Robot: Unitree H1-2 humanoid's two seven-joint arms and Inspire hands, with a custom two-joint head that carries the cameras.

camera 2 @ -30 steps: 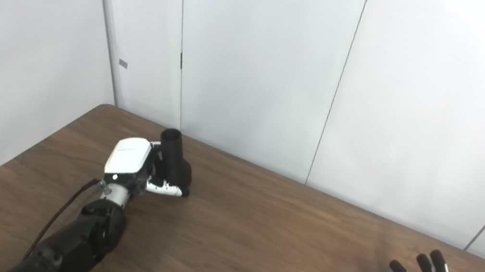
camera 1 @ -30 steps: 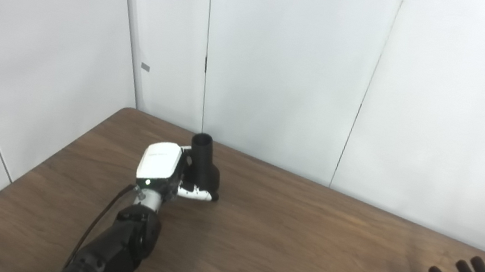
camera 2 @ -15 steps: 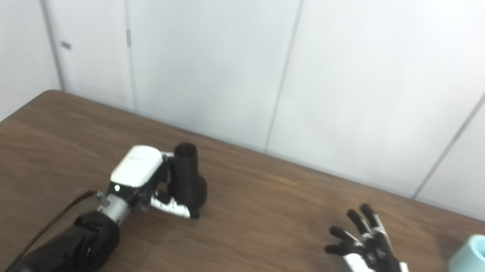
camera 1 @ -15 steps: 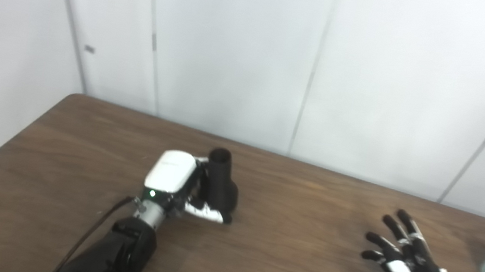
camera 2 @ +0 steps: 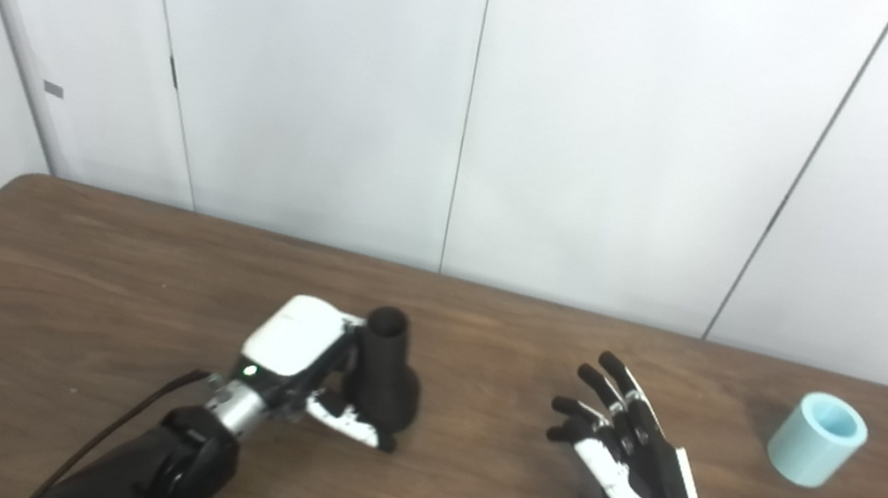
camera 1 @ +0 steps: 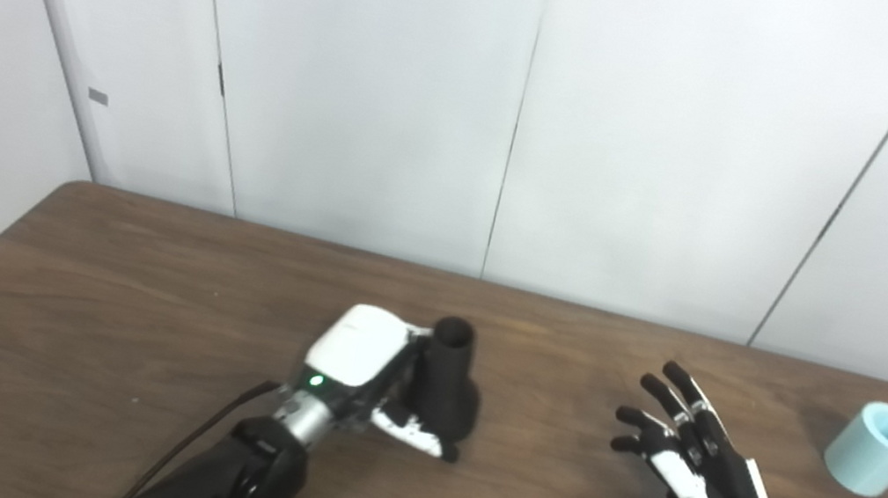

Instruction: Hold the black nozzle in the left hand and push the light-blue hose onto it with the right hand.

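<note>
Nearest the bottom edge, two dark arms come up onto the brown wooden desk (camera 1: 88,300). At lower right of the frame the right hand (camera 1: 697,481) hovers palm facing left with its fingers (camera 1: 656,398) spread wide apart, holding nothing. Left of center, the left hand (camera 1: 370,380) (white-backed, with a small green light near the wrist) is wrapped around the black nozzle (camera 1: 448,383), which stands upright on the desk with its wider base down and its open narrow mouth pointing up; the thumb curls across the base in front. Farther back at the right edge of the frame, the light-blue hose (camera 1: 878,449), a short stubby tube upright on its end, rests on the desk well apart from the right hand. White wall panels (camera 1: 364,76) rise behind the desk.
</note>
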